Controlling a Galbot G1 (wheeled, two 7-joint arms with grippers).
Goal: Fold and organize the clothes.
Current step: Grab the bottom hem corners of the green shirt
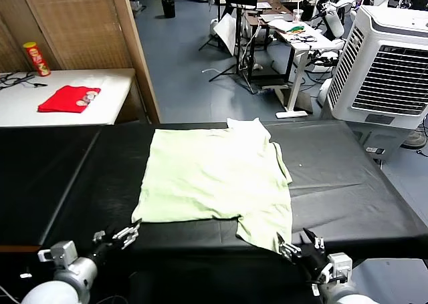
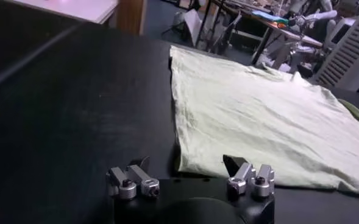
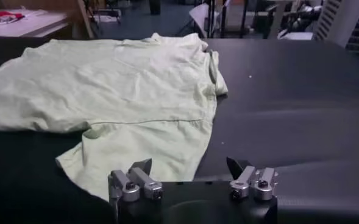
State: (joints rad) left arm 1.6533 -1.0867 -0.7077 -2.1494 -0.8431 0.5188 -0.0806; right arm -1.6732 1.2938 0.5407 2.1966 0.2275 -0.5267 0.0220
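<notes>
At the near edge of the black desk [image 1: 348, 184], the left claw [image 1: 124, 236] hovers with its fingers spread wide, holding nothing, just short of the near left corner of the pale green polo shirt [image 1: 214, 177]. The shirt lies flat across the middle of the desk, one sleeve reaching toward the near right. The right claw [image 1: 297, 246] sits just beside that sleeve's tip, its fingers likewise wide apart and empty.
</notes>
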